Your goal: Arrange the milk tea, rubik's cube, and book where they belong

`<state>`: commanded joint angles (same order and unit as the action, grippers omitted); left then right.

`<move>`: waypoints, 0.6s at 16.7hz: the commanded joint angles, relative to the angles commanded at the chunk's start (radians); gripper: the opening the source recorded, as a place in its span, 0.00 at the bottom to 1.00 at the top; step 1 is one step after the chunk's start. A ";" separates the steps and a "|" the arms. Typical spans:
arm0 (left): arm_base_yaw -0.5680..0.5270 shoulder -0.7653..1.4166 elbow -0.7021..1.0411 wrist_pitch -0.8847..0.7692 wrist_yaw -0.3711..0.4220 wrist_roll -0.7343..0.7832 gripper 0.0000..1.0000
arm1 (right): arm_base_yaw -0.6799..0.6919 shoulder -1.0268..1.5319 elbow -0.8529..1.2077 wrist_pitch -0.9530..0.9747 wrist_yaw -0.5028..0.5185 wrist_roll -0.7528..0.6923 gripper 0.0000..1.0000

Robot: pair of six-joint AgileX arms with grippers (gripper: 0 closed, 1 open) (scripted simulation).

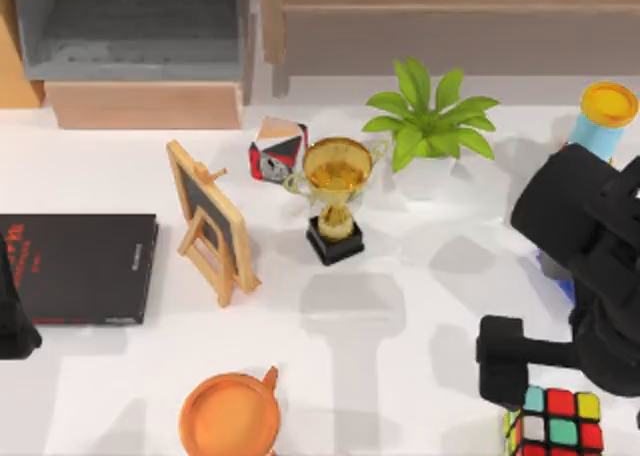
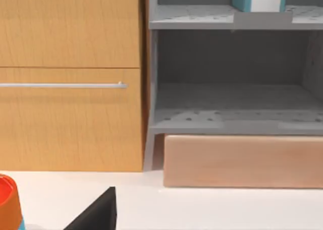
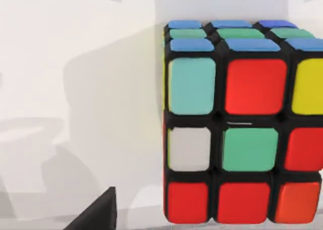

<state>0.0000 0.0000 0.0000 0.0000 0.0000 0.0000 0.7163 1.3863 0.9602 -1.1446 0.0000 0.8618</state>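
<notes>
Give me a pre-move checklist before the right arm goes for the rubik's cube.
1. Rubik's cube sits flat on the table at the near right corner: ok.
2. Right hand is close beside the cube, which looms large in the right wrist view: ok.
3. Right hand open wide enough for the cube: cannot tell.
4. Nothing stands between the hand and the cube: ok.
5. Left arm is parked at the left edge, out of the way: ok.
6. Gray shelf has a free compartment: ok.
</notes>
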 joint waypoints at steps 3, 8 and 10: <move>0.000 0.000 0.000 0.000 0.000 0.000 1.00 | 0.000 0.000 0.000 0.000 0.000 0.000 1.00; 0.000 0.000 0.000 0.000 0.000 0.000 1.00 | -0.001 0.025 -0.056 0.076 0.000 -0.001 1.00; 0.000 0.000 0.000 0.000 0.000 0.000 1.00 | 0.000 0.048 -0.109 0.167 0.000 0.001 1.00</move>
<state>0.0000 0.0000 0.0000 0.0000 0.0000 0.0000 0.7165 1.4342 0.8513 -0.9781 -0.0002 0.8629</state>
